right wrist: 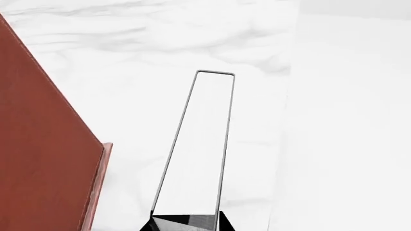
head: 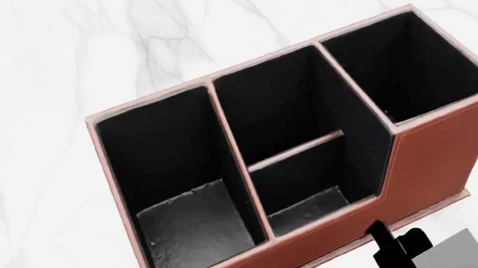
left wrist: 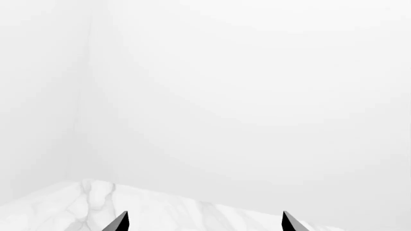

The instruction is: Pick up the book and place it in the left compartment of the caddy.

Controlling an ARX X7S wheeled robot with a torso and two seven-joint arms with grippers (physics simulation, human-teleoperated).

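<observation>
book (right wrist: 196, 149) is gripped edge-on between the closed right gripper (right wrist: 187, 222) fingers, just beside the caddy (head: 431, 149) over the marble table (head: 42, 60); the left compartment (head: 187, 229) is seen vacant; left gripper (left wrist: 204, 224) fingers are spread.

The caddy (head: 436, 156) is a reddish-brown, leather-look organizer with black lining and pale pink rims, standing upright. Its front wall is stepped, highest at the tall square end cell. The left compartment (head: 187, 233) is the long undivided cell at the end of the caddy opposite that tall cell; it has black walls and a grey-black textured floor, and nothing lies in it. The book (right wrist: 196, 154) shows white page edges between thin black covers. It lies just beside the caddy's outer wall, off its tall end, not touching it.
</observation>
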